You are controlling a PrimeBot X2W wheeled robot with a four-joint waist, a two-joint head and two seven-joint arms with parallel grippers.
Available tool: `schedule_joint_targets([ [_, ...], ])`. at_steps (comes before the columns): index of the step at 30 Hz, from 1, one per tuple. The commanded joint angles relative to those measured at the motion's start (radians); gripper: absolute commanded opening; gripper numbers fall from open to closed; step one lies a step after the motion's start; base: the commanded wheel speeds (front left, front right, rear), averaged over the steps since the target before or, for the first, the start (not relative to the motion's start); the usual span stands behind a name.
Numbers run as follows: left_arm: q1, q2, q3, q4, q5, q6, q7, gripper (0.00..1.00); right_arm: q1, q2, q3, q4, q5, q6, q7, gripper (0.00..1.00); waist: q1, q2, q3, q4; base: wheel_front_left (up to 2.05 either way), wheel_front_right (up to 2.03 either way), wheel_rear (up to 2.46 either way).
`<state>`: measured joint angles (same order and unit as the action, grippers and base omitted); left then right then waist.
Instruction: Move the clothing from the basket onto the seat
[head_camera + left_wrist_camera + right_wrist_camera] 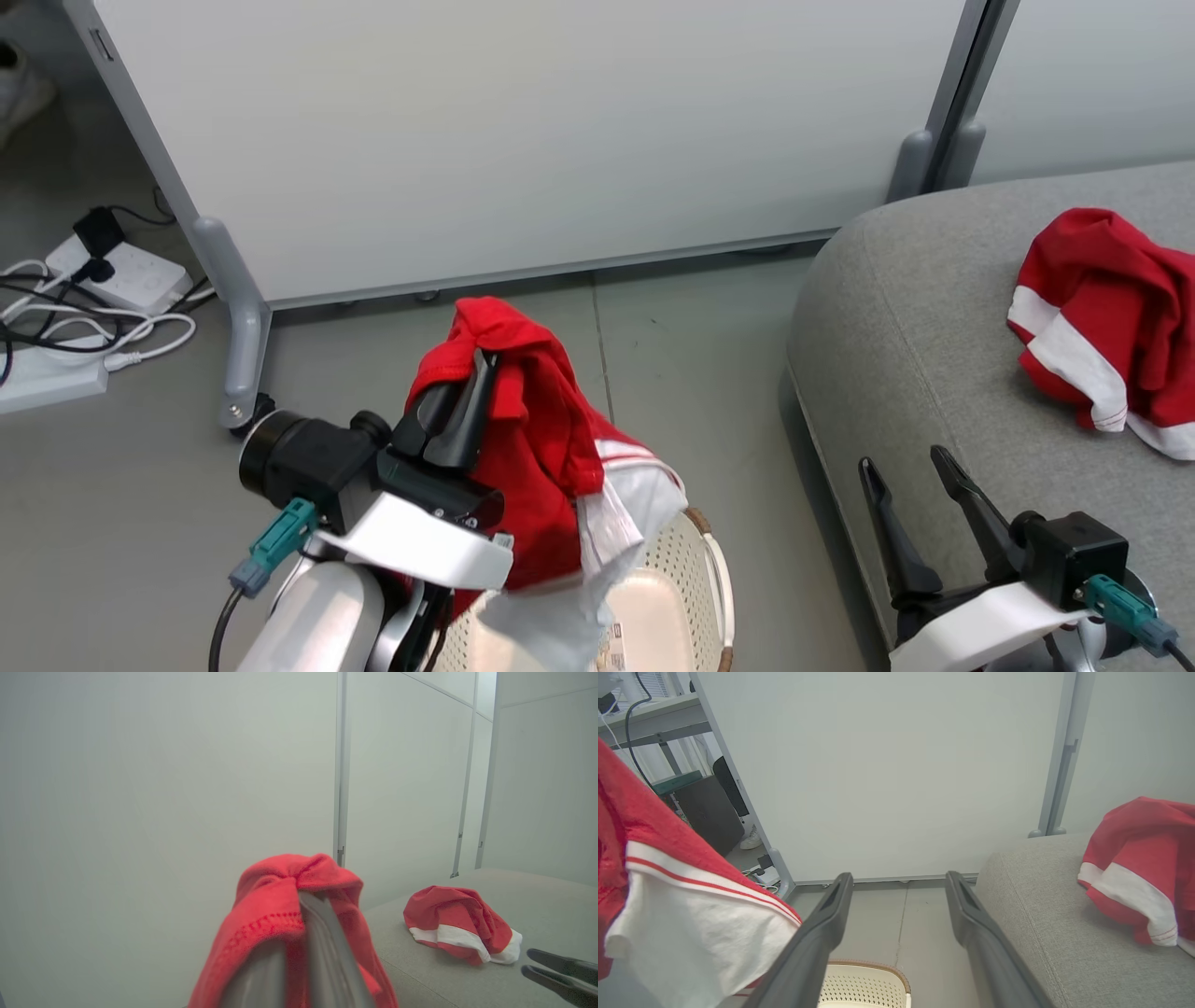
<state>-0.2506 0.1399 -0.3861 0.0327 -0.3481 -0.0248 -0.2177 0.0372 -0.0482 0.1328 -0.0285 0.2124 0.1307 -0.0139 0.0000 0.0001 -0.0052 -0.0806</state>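
Both arms look like the same build. The left gripper (471, 373) and the right gripper (903, 459) each have two long, dark, tapered fingers (817, 938) in matte plastic, with a hollow slot near the tip. Behind them there's a glossy white wrist shell (420, 543) and a chunky black camera housing (303, 459), round on the left and boxier on the right. A teal plug (280, 543) with a grey end feeds a black cable (220, 635). The forearm (313, 621) is pale silver-white.

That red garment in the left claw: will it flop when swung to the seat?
Likely floppy: the garment drapes in folds from the left claw, white part hanging over the basket. Probably light: a pinch at its top holds it. It may land bunched, like the piece on the seat.
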Motion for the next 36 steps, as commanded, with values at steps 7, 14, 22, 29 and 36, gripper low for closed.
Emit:
schedule_joint_targets([
  [7,0.065,0.019,-0.006,-0.08,-0.012,0.02,0.021,0.0,0.026,-0.005,-0.01,-0.015,0.012,0.0,0.001,1.0,0.0,-0.0001,-0.016,0.004,0.0,0.0,0.0],
  [14,0.077,0.024,-0.011,-0.089,-0.023,0.015,0.035,0.0,0.023,-0.005,0.004,-0.011,0.019,0.0,-0.003,1.0,0.0,-0.0001,-0.018,0.007,0.0,0.0,0.0],
  [22,0.071,0.031,-0.017,-0.082,-0.03,0.014,0.042,0.0,-0.021,-0.005,0.048,-0.014,0.033,0.0,-0.02,1.0,0.0,-0.0001,-0.017,0.006,0.0,0.0,0.0],
  [29,0.052,0.028,-0.028,-0.074,-0.034,0.009,0.046,0.0,-0.124,-0.005,0.181,-0.003,0.058,0.0,-0.023,1.0,0.0,-0.0001,-0.017,0.014,0.0,0.0,0.0],
  [36,0.031,0.025,-0.045,-0.081,-0.036,-0.001,0.047,0.0,-0.263,-0.006,0.422,0.081,0.146,0.0,-0.031,1.0,0.0,-0.0001,-0.019,0.038,0.0,0.0,0.0],
])
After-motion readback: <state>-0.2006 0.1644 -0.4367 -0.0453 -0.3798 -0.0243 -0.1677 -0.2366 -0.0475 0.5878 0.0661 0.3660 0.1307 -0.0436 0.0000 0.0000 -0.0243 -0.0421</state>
